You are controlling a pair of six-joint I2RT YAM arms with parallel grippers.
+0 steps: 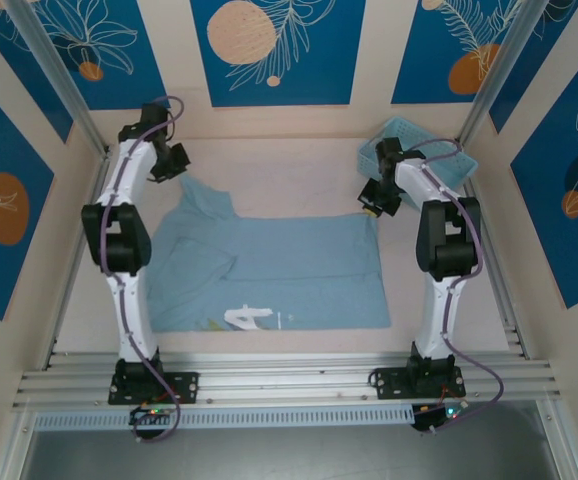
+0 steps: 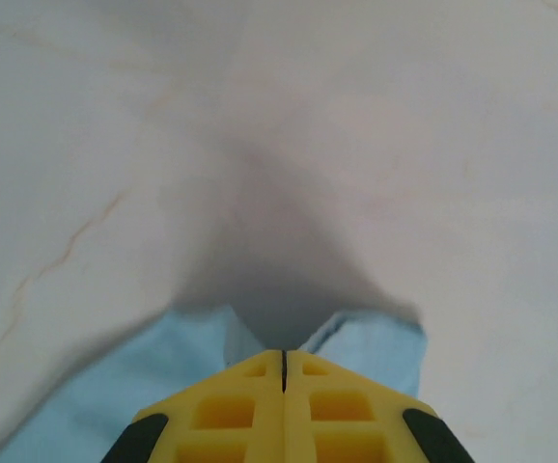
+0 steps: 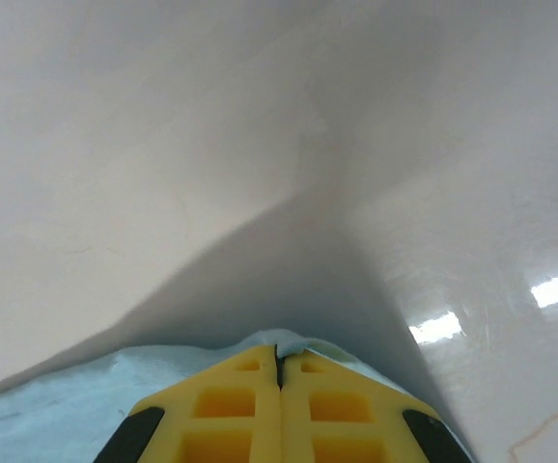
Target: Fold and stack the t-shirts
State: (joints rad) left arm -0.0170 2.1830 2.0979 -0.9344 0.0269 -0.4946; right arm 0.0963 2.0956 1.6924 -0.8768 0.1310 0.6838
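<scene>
One t-shirt (image 1: 289, 265) lies spread on the table (image 1: 279, 165), print at the near edge. Two grippers: left gripper (image 2: 283, 359) and right gripper (image 3: 277, 353), each pinched closed on its far edge. One basket (image 1: 447, 165), far-right corner.

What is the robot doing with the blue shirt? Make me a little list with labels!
t-shirt: light blue, spread out on the table, white print near its front edge
left gripper: shut, pinching the t-shirt's far left part
right gripper: shut, pinching the t-shirt's far right corner
basket: light blue, at the table's far right corner, behind the right arm
folding: not yet a neat folded stack; rumpled on the left side
</scene>
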